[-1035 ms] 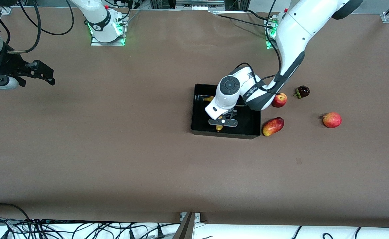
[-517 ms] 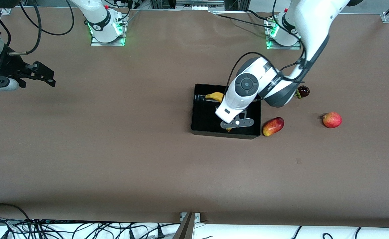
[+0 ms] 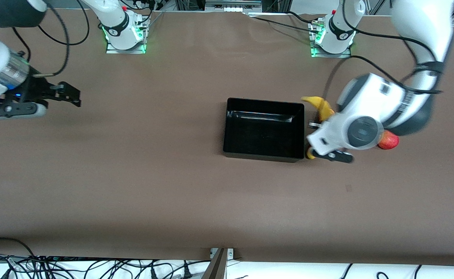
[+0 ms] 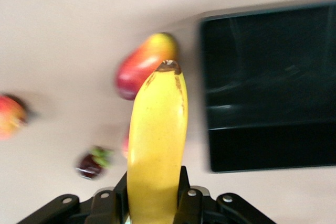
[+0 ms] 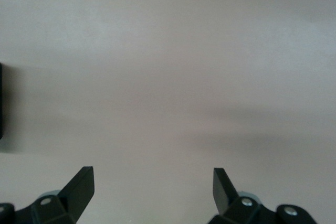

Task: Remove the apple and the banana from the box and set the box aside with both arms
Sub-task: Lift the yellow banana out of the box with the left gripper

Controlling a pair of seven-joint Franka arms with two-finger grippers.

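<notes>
We see left gripper (image 4: 152, 208) up in air just beside glossy black rectangular tray (image 3: 263, 130), toward left arm's end of brown table (image 3: 133, 174), over fruits lying there. Fingers (image 4: 186, 195) clamped on long curved yellow banana (image 4: 156, 145), which sticks out past them. Tray holds nothing. Red-yellow oval mango (image 4: 144, 66), dark purple mangosteen (image 4: 93, 163) and round red fruit (image 4: 10, 116) lie on table near tray. Right gripper (image 5: 152, 187) waits over bare table at right arm's end, fingers wide apart, holding nothing.

The left gripper (image 3: 320, 133) carried the banana (image 3: 321, 107) (still clamped) out of the box (image 3: 264, 156).
</notes>
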